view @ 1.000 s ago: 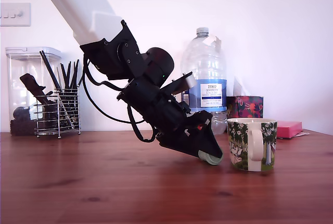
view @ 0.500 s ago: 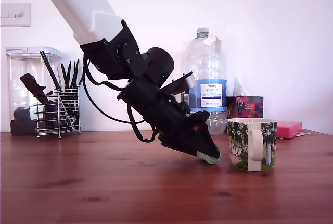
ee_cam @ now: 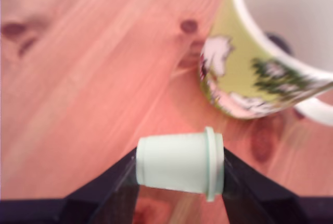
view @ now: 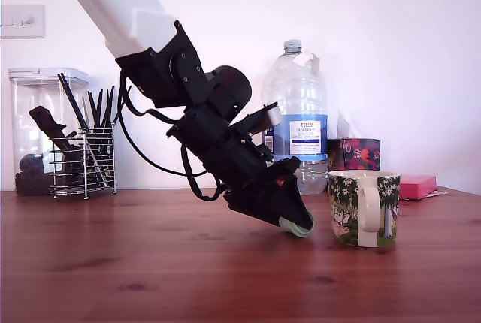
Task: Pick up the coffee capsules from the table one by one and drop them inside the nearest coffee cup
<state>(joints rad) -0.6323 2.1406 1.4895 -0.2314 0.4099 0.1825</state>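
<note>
We see our black gripper [ee_cam: 179, 164] with its jaws clamped on a pale mint green tapered coffee capsule [ee_cam: 179, 162], held sideways by its narrow end and its rim. It hangs just above the reddish-brown polished wooden worktop [view: 113, 263], beside the white ceramic mug printed with green trees [view: 364, 207], not touching it. In the wrist view a dark shape lies inside the mug; we cannot tell what it is.
</note>
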